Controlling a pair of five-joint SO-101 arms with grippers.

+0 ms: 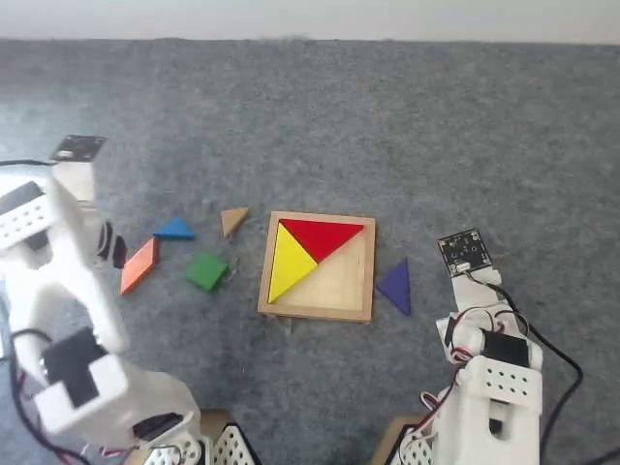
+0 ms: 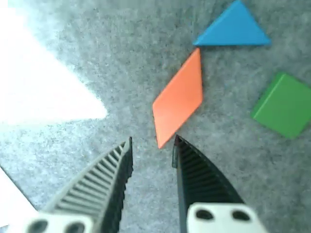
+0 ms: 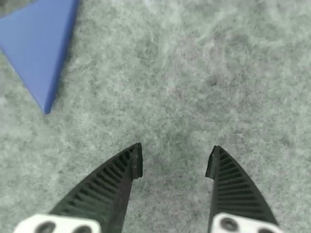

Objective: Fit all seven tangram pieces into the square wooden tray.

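Though only partly filled, square wooden tray (image 1: 364,283), red triangle (image 1: 320,235) and yellow triangle (image 1: 289,262) seated against its far and left walls, bare wood kept for five more. Left of the tray: tan triangle (image 1: 232,220), blue triangle (image 1: 175,230), green square (image 1: 206,271), orange parallelogram (image 1: 139,264), the last just ahead of left gripper (image 2: 151,145), fingers (image 2: 194,170) parted as if for a pick. Green square between parallelogram and tray, a possible snag. Right of the tray: purple triangle (image 1: 396,287), near right gripper (image 3: 176,155), fingers spread.
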